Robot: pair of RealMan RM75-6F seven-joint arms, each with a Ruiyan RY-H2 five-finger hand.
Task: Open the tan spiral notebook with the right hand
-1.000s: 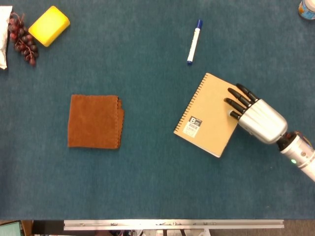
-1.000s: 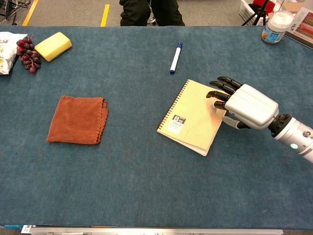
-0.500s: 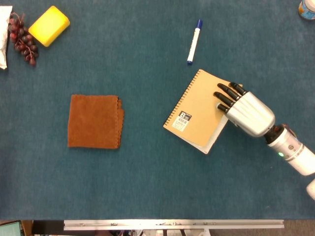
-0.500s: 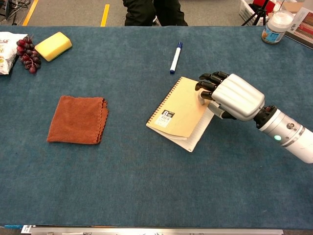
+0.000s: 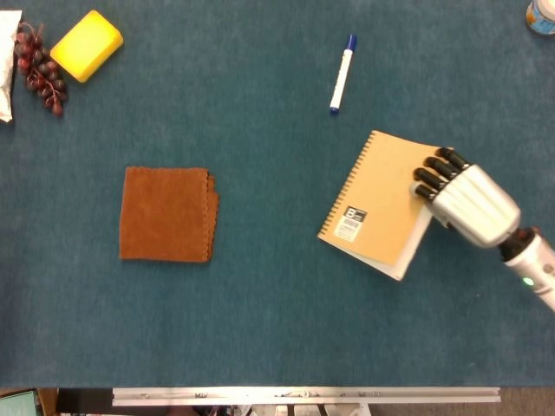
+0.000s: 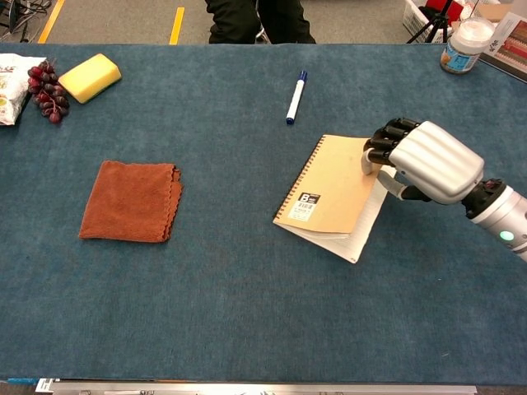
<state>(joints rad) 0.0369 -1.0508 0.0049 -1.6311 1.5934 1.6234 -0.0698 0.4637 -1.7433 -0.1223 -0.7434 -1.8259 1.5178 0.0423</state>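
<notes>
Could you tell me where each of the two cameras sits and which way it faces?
Head view: high above the table, looking almost straight down; the right hand and its wrist enter from the right, fingers on the tan spiral notebook.
Chest view: lower, at the near edge, tilted forward across the table to the floor beyond; same right hand and forearm.
Both share the notebook, blue marker, brown cloth, yellow sponge and grapes.

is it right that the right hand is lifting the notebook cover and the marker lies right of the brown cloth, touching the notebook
Not quite. The marker lies apart from the notebook, bare table between them, as the head view shows. The right hand is at the cover's edge, and the marker is right of the cloth.
</notes>
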